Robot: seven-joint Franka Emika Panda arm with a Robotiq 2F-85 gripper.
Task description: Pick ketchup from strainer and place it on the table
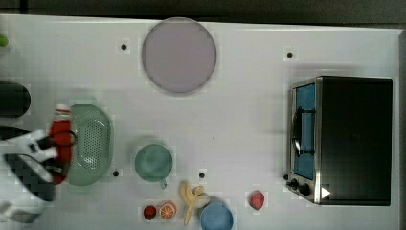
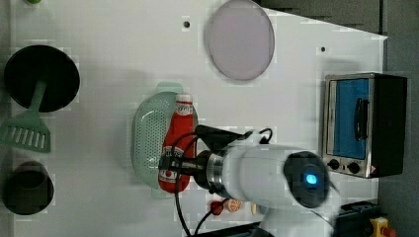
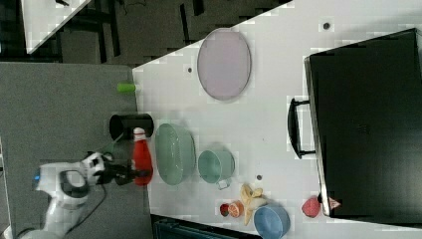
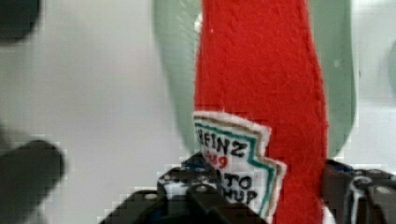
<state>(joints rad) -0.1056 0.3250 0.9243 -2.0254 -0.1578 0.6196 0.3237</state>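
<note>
Already we have the gripper [image 2: 170, 165] clamped on the label end of the ketchup [image 2: 177, 143], left of centre in the left view, its long axis running from our fingers toward the cap, over the strainer [image 2: 148, 138] rim above the table [image 2: 108, 98].

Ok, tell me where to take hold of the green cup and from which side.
Take the green cup by its rim from above. It stands upright and open-mouthed on the table, its small handle too short to pinch. Keep clear of the strainer.
</note>
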